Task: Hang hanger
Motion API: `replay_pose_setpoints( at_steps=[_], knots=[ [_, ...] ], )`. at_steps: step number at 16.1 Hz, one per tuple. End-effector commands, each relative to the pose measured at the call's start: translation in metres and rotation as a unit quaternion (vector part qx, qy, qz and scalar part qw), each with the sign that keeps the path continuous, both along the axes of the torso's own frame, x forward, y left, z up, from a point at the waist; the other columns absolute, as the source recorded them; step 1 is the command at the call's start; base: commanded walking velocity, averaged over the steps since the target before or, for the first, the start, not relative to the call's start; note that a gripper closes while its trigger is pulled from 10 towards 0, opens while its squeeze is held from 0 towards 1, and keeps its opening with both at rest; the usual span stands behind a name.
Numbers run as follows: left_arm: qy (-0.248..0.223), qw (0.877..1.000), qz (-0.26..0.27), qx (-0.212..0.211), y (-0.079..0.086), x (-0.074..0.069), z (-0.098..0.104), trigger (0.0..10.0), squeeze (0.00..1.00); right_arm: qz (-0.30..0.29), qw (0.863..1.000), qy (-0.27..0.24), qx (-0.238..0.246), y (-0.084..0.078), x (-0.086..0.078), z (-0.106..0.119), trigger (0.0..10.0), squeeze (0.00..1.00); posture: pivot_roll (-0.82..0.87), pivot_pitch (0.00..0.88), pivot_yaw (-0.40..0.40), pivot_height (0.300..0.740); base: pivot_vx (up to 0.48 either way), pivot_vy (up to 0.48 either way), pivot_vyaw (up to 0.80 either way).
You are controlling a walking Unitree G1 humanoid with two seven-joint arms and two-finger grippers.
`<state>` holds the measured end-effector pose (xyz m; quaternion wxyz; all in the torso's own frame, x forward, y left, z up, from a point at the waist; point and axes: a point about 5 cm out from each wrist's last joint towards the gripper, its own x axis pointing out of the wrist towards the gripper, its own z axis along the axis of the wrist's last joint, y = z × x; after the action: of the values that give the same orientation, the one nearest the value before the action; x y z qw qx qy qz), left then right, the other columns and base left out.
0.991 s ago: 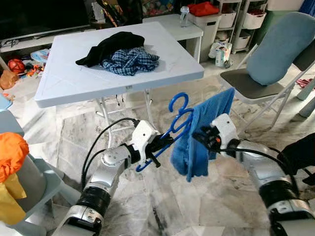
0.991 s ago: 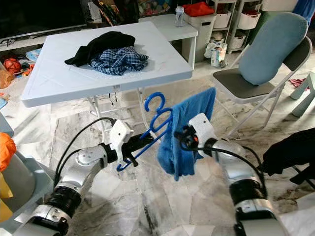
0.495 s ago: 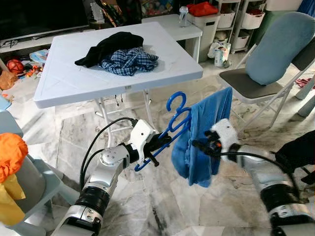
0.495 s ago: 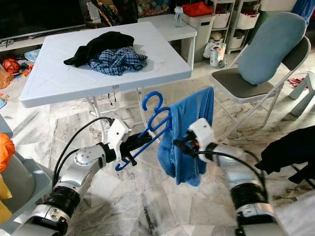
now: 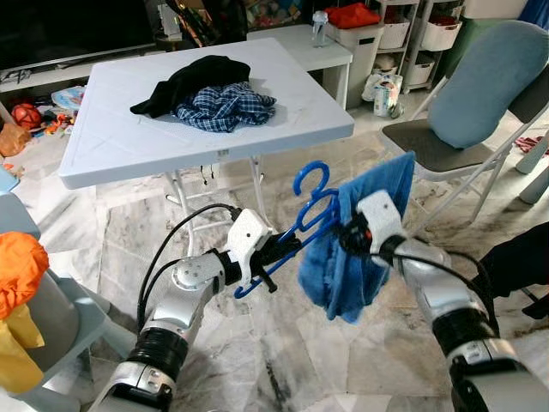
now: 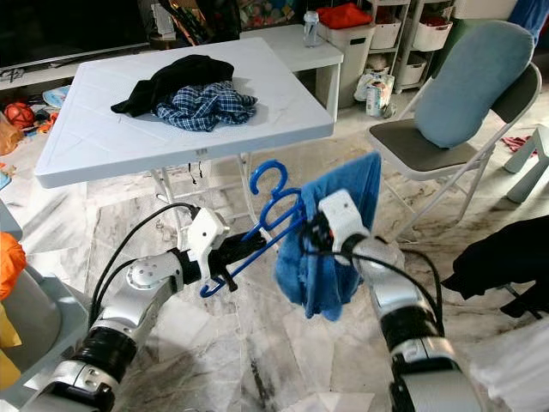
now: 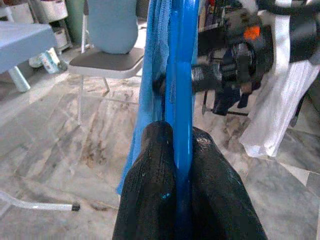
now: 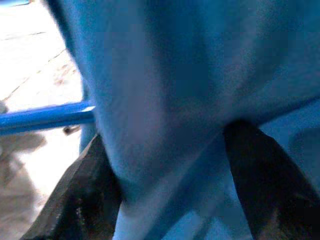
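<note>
Left pincer [image 5: 276, 251] pinches the blue hanger [image 5: 304, 216] at its sloping upper bar; in the left wrist view both fingers [image 7: 152, 200] press tight on the bar. Hanger sticks up and away from that pincer, hook on top, held in the air over the marble floor [image 5: 283, 369].

Right pincer [image 5: 347, 236] is just beside the hanger, on the far side from the left pincer, buried in a blue cloth [image 5: 356, 257]. Right wrist view: fingers [image 8: 80, 200] sit spread with cloth bunched between them, hanger bar just beyond. Looks like a grip on the cloth, but can't tell how firm.

Cloth drapes over the hanger's far end and hangs below the right pincer, clear of the floor.

Beyond both pincers: white folding table [image 5: 111, 137] with a black garment [image 5: 184, 79] and a plaid shirt [image 5: 225, 105] touching each other. Past the right pincer, a folding chair [image 5: 480, 103] with a blue cushion.
</note>
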<state>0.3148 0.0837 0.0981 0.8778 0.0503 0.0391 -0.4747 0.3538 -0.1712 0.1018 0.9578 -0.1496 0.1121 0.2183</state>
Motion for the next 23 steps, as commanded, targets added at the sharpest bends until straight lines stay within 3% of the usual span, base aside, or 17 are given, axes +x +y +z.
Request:
replay_pose_setpoints(
  at_steps=[1, 5, 10, 13, 16, 19, 22, 23],
  knots=[
    [-0.02, 1.0, -0.006, -0.008, -0.001, 0.001, 0.011, 2.7, 0.0, -0.014, 1.0, -0.009, 0.001, -0.003, 0.002, 0.003, 0.0, 0.0, -0.16, 0.0, 0.021, 0.74, 0.0, 0.0, 0.0],
    [-0.026, 1.0, -0.014, -0.003, -0.003, 0.0, 0.013, 2.8, 0.0, -0.046, 0.999, -0.028, 0.003, -0.017, 0.005, 0.007, 0.0, 0.0, -0.16, 0.0, 0.022, 0.74, 0.0, 0.0, 0.0],
    [-0.032, 0.999, -0.019, 0.02, 0.003, 0.0, 0.012, 3.0, 0.0, 0.02, 1.0, -0.008, 0.0, -0.031, -0.004, 0.007, 0.0, 0.0, -0.17, 0.0, 0.031, 0.74, 0.0, 0.0, 0.0],
    [-0.036, 0.998, -0.018, 0.046, 0.008, -0.004, 0.006, 3.4, 0.0, -0.02, 1.0, -0.016, 0.004, -0.048, 0.001, 0.016, 0.0, 0.0, -0.17, 0.0, 0.032, 0.74, 0.0, 0.0, 0.0],
    [-0.032, 0.998, -0.017, 0.05, 0.009, -0.005, 0.003, 3.5, 0.0, -0.049, 0.998, -0.036, 0.019, -0.051, 0.008, 0.029, 0.0, 0.0, -0.17, 0.0, 0.032, 0.74, 0.0, 0.0, 0.0],
    [-0.035, 0.996, -0.014, 0.082, 0.013, -0.007, -0.005, 3.5, 0.0, -0.072, 0.996, -0.055, 0.021, -0.055, 0.014, 0.041, 0.0, 0.0, -0.17, 0.0, 0.033, 0.74, 0.0, 0.0, 0.0],
    [-0.026, 0.991, -0.028, 0.126, 0.022, -0.017, -0.02, 3.2, 0.0, -0.158, 0.982, -0.091, 0.043, -0.072, 0.024, 0.064, 0.0, 0.0, -0.18, 0.0, 0.033, 0.74, 0.0, 0.0, 0.0],
    [-0.014, 0.99, -0.04, 0.134, 0.025, -0.025, -0.026, 3.5, 0.0, -0.214, 0.968, -0.108, 0.07, -0.08, 0.028, 0.074, 0.0, 0.0, -0.18, 0.0, 0.033, 0.74, 0.0, 0.0, 0.0]
  ],
)
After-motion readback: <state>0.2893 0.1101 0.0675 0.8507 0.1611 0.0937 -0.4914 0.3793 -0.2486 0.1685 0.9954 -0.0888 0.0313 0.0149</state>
